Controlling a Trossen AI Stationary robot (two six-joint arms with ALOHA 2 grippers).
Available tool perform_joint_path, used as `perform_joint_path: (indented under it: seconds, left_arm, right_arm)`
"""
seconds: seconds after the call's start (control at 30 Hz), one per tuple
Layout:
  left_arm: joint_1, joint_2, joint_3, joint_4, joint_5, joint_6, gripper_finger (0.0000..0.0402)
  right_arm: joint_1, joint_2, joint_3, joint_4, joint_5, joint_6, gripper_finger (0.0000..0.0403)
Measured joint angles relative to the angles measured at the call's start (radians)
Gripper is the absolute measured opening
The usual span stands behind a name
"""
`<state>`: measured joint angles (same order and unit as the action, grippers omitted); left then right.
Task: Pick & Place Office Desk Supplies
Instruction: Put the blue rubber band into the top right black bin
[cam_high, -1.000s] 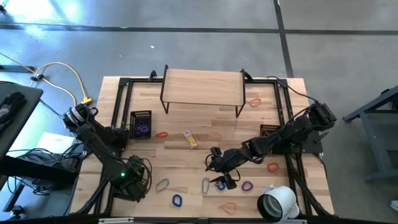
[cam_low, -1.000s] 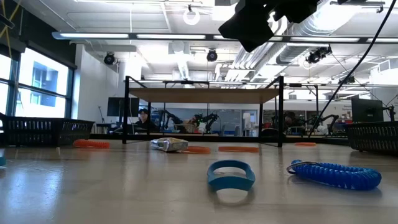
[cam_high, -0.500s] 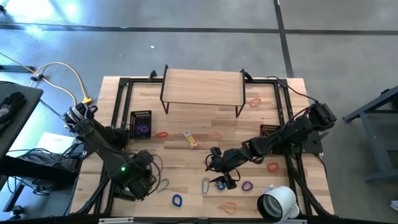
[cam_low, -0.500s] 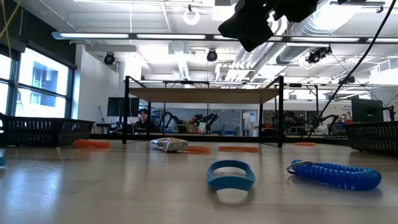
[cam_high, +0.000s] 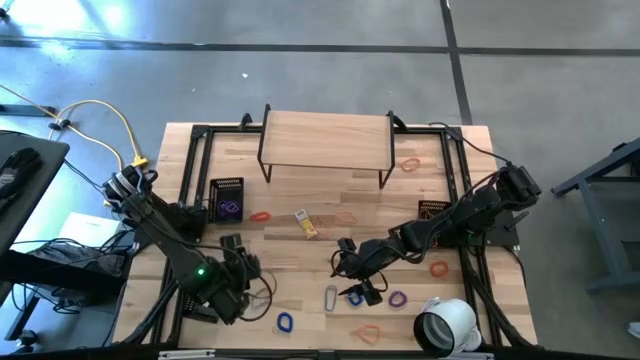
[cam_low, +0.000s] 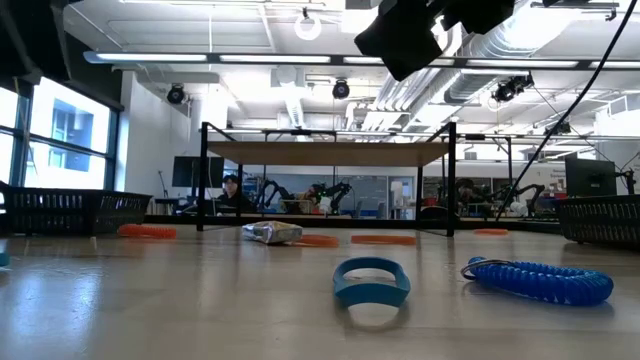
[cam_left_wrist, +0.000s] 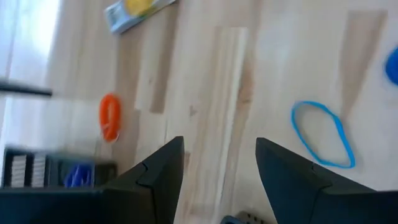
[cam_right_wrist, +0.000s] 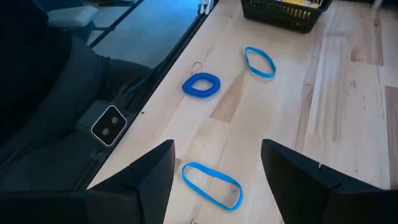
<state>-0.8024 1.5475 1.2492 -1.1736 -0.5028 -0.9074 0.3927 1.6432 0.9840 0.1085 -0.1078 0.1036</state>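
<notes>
Above blue band (cam_left_wrist: 323, 135) (table) — fingers (cam_left_wrist: 283, 168) apart.

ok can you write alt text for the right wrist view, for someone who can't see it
The right gripper hangs open over a pale wooden table, its two dark fingers framing a flat blue band. Farther on lie a blue coiled loop and a second blue band, with a black mesh basket at the far end.
</notes>
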Motion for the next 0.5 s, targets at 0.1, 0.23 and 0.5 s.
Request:
perform_joint_path:
  seconds: [0.1,0.23,0.5]
  left_arm:
    - [0.0,0.0,-0.032,0.084,0.006,0.1,0.019]
    - [0.003,0.0,-0.096,0.216,0.013,0.212,0.019]
    - [0.057,0.001,-0.214,0.354,0.101,0.265,0.019]
  right_arm:
    - [0.0,0.0,0.0,0.0,0.001,0.0,0.0229]
    - [0.0,0.0,0.0,0.0,0.001,0.0,0.0229]
    - [0.0,0.0,0.0,0.0,0.001,0.0,0.0229]
